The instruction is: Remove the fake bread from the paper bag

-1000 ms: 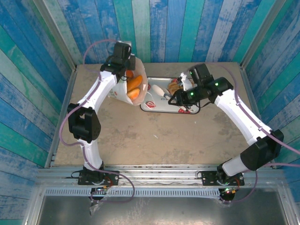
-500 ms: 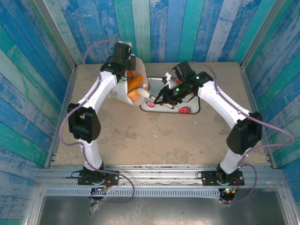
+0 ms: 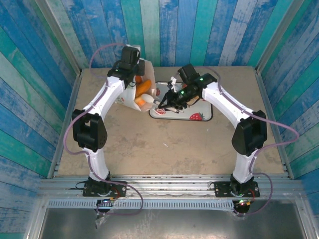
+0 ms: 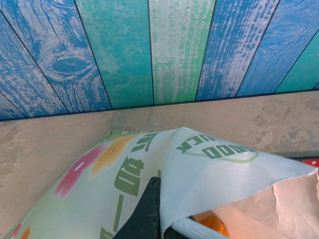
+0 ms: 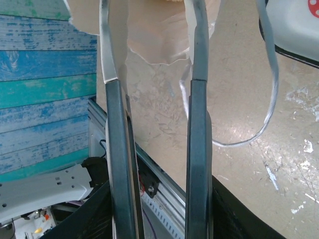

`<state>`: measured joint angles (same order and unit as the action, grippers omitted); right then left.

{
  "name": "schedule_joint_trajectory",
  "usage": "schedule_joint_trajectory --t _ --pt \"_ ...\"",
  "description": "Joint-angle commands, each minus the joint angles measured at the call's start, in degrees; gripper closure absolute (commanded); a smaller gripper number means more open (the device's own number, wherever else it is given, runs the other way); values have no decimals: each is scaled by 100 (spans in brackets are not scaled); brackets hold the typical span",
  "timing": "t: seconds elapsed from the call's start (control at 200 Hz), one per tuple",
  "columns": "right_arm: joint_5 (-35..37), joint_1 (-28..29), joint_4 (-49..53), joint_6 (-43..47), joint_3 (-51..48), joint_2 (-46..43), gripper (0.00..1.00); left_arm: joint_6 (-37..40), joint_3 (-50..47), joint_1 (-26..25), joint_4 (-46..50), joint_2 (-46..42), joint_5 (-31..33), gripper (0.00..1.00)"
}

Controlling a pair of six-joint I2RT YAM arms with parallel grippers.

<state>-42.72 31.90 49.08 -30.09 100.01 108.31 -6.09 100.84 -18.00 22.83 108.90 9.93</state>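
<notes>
Firmly pressed together, the left pincer (image 4: 159, 222) pinches the rim of the paper bag (image 3: 126, 97), whose mouth faces the right pincer (image 3: 158, 101). The right pincer is spread a little, with a pair of tongs between its fingers (image 5: 115, 124) and its tips at the bag's opening. Just ahead of those tips, orange fake bread (image 3: 143, 89) lies inside the bag. Behind the right pincer, the strawberry tray (image 3: 202, 114) rests on the worktop (image 3: 164, 144).

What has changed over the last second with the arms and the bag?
The right claw swung left from over the tray to the mouth of the paper bag, partly open and holding a pair of tongs. The left claw stayed shut on the bag's top edge, and the fake bread inside has not moved.
</notes>
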Motion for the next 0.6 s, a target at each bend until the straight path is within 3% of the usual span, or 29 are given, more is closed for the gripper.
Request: schedule_joint_trajectory --t 0.0,0.596 --pt "-168 40 125 -41 214 126 56 18 -206 7 179 -266 -95 100" --pt "0 38 562 38 780 861 52 -37 -550 7 12 -456 -411 100"
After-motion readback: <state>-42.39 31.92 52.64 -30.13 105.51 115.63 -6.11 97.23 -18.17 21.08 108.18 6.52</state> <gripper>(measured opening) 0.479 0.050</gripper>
